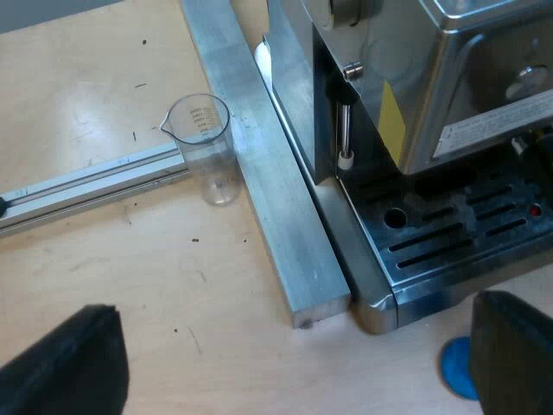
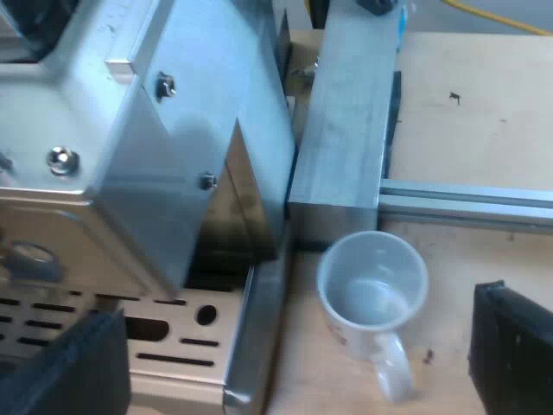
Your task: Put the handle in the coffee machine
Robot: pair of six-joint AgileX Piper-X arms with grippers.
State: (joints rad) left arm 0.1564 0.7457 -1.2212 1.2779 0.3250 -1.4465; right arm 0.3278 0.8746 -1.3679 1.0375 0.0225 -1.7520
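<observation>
Pale wooden table (image 1: 86, 285), steel espresso machine (image 1: 449, 78) — slotted drip tray (image 1: 467, 225), left gripper (image 1: 298, 346), right gripper (image 2: 294, 346) — jaws spread wide

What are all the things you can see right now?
table: one, light wood, under everything.
coffee machine: one, silver, on the table.
metal bars: two, grey, one along each side of the machine.
measuring glass: one, clear, upright beside a bar.
mug: one, white, empty, by the other bar.
round thing: one, blue, at the machine's front, maybe the tamper.
left hand: one, black, open, above the table.
right hand: one, black, open, near the mug.
</observation>
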